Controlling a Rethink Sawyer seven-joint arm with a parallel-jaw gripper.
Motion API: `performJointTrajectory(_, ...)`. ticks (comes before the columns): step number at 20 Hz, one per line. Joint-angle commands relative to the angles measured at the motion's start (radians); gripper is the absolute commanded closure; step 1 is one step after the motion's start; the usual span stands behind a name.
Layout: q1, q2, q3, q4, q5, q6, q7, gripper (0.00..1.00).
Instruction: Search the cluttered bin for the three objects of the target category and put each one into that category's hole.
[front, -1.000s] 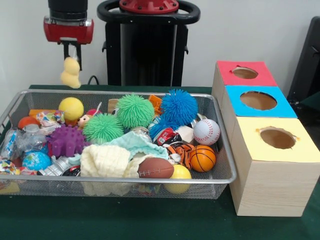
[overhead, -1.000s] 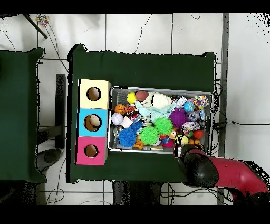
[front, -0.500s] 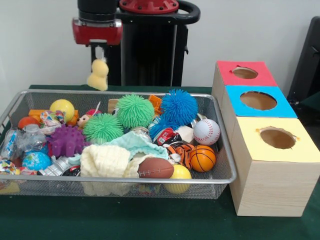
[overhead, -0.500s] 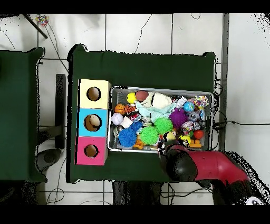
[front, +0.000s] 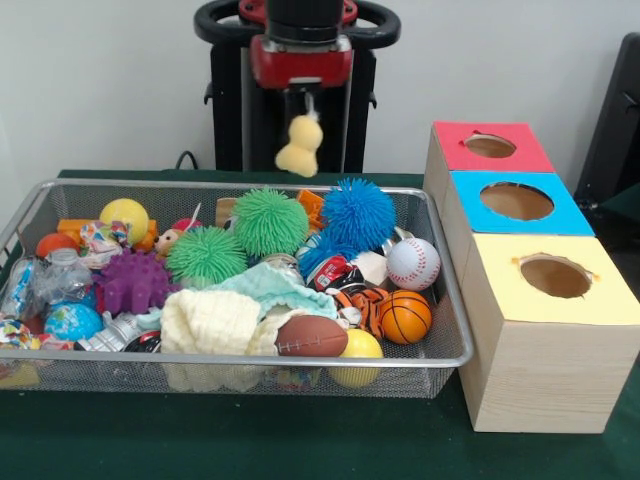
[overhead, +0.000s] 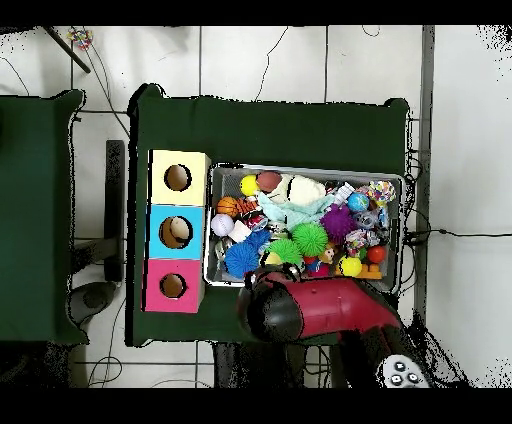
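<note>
Your arm upright above the bin's far rim, gripper clamped on a dangling yellow plush.

I am seeing the bin gleaming as silver wire mesh under a thick polished metal rim. The boxes are showing pale matt wood grain, the red surround looking like flat paper, though I cannot be sure. The worktop is wearing matt green cloth. The yellow toy under the glossy red pincer is looking soft and fuzzy.
</note>
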Motion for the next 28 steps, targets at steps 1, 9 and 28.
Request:
performJointTrajectory(1,0.092,-0.141,-0.042,0.115,0.173,0.084,0.276,1.00)
performJointTrajectory(9,0.250,-0.266,-0.098,0.150,0.296,0.190,0.283,1.00)
performJointTrajectory(28,0.620,-0.185,-0.249,0.180,0.358,0.037,0.474,1.00)
